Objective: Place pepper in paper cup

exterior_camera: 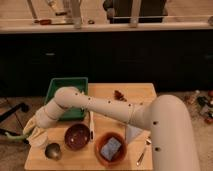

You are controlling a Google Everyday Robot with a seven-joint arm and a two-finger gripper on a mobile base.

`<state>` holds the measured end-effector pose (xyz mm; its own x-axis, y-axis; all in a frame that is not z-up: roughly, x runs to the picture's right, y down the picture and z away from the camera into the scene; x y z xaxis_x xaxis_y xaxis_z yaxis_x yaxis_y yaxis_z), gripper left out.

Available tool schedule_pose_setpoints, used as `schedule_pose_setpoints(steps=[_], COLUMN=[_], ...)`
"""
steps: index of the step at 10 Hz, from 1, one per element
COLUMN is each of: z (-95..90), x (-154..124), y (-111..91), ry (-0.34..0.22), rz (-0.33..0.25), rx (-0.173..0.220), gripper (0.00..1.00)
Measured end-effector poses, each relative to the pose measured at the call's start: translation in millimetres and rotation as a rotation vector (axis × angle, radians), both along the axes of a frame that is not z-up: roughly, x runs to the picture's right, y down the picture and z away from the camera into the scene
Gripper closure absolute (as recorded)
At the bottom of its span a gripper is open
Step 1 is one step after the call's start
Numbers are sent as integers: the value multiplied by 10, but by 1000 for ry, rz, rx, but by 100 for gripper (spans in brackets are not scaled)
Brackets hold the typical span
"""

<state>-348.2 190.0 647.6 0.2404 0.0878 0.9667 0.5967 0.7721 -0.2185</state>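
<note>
My gripper [31,128] is at the table's left edge, at the end of the white arm that reaches across from the right. It is shut on the light-green pepper [28,133], which sticks out at its tip. The pepper hangs just above and to the left of the off-white paper cup [39,140], which stands at the front left of the wooden table [135,92]. The gripper partly covers the cup's far rim.
A shiny metal cup [53,151] stands right of the paper cup, then a dark brown bowl [77,136] and an orange bowl holding a blue sponge [111,149]. A green tray [67,90] lies behind the arm. A white utensil [91,125] and a spoon [141,153] lie on the table.
</note>
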Motion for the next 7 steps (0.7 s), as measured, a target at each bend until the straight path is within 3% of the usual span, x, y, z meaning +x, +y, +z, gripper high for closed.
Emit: schedule_pose_setpoints(steps=[7], z=[66], x=[-74], y=[106], ry=[-52], rz=[55], rx=[-113], gripper=[100])
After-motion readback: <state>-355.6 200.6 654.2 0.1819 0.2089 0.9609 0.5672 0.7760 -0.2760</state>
